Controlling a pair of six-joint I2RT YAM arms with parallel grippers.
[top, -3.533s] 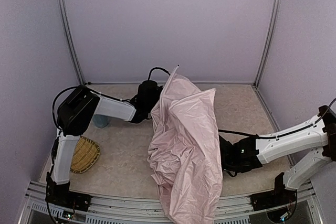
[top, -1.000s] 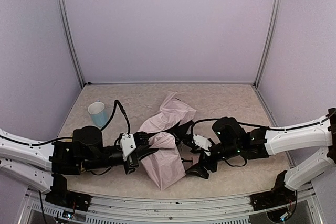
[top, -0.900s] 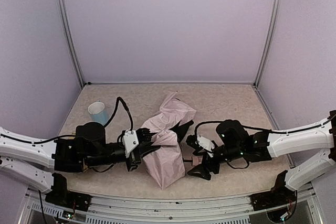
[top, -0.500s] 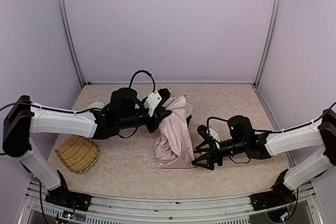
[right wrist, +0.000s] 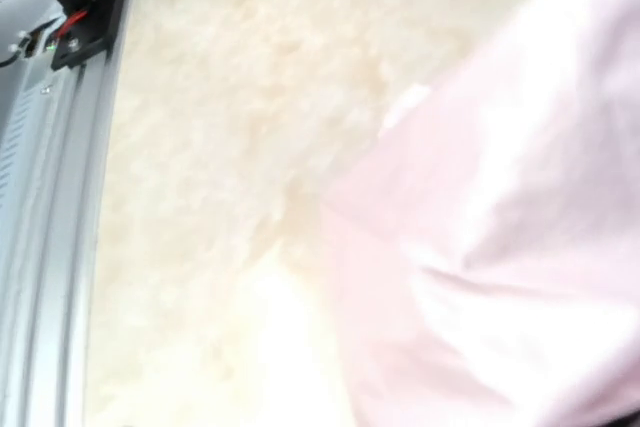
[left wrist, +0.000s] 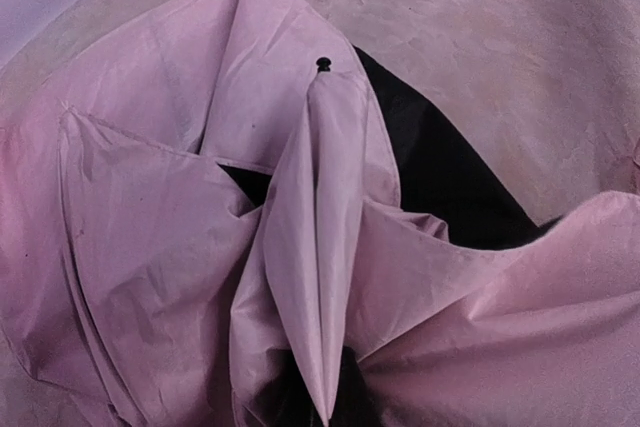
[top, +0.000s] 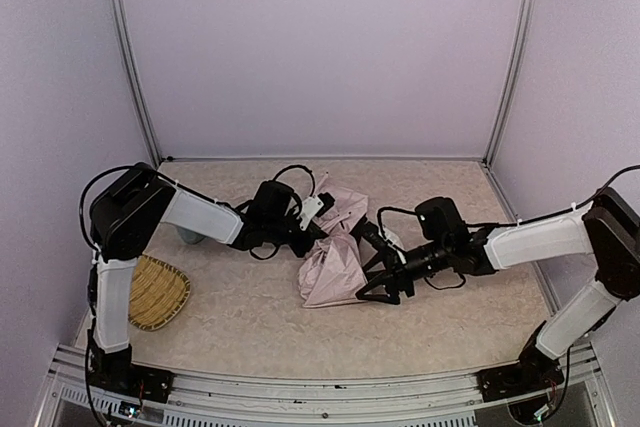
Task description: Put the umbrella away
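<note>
The umbrella [top: 330,265] lies crumpled mid-table, pale pink with black underside showing. My left gripper [top: 318,215] reaches in from the left at its top end and is shut on a fold of the canopy. In the left wrist view that pink fold [left wrist: 322,277] runs down into the dark jaws at the bottom edge, with black underside [left wrist: 450,187] to the right. My right gripper [top: 368,265] is at the umbrella's right edge, fingers spread apart beside the fabric. The right wrist view is washed out; pink fabric [right wrist: 500,227] fills its right half and no fingers show. Shaft and handle are hidden.
A woven basket [top: 155,294] sits at the left near the front. A pale blue cup [top: 187,235] stands partly hidden behind the left arm. Purple walls and metal posts enclose the table; its aluminium front rail [right wrist: 40,177] shows in the right wrist view.
The left gripper has carried its fold of fabric down and toward the front. The right gripper has moved left and up to the umbrella's edge, its fingers widening. The bundle looks more bunched.
</note>
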